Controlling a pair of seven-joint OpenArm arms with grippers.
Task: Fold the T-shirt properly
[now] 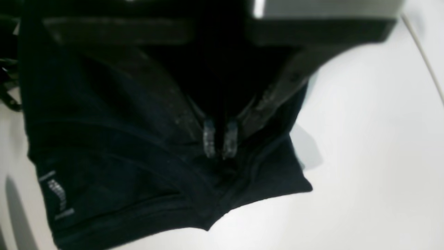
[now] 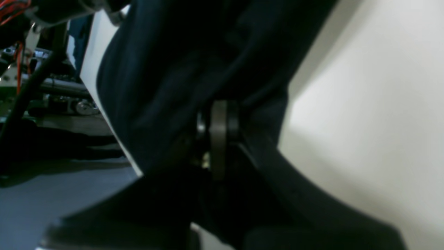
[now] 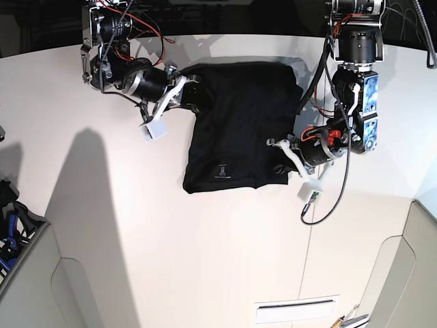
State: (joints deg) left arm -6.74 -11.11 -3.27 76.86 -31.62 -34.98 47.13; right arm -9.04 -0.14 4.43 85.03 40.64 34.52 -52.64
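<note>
- The T-shirt point(image 3: 235, 123) lay on the white desk point(image 3: 205, 260) as a dark, roughly rectangular bundle, partly folded, between the two arms; its upper edge sat near the desk's far side; a tiny pale label mark point(image 3: 222, 171) showed close to its lower edge.
- The left claw point(image 1: 220, 139) was clenched on the T-shirt; in the left wrist view its two clear fingertips point(image 1: 209, 140) stood almost together with black fabric gathered between them; a seam ran under the tips, and the cloth fell away in soft ridges toward a pointed corner below.
- In the same view the pale printed label sat at the cloth's lower left, apart from the grip.
- In the base view this arm met the bundle's right-hand edge, about level with its lower half; a small white block point(image 3: 308, 193) hung just beside it over the bare desk.
- The right claw point(image 2: 218, 139) was clenched too, grasping the T-shirt; the right wrist view was blurred, yet dark fabric wrapped closely round the claw's pale edge and filled most of the picture.
- In the base view that arm reached the bundle's upper left corner; another white block point(image 3: 156, 129) dangled near it.
</note>
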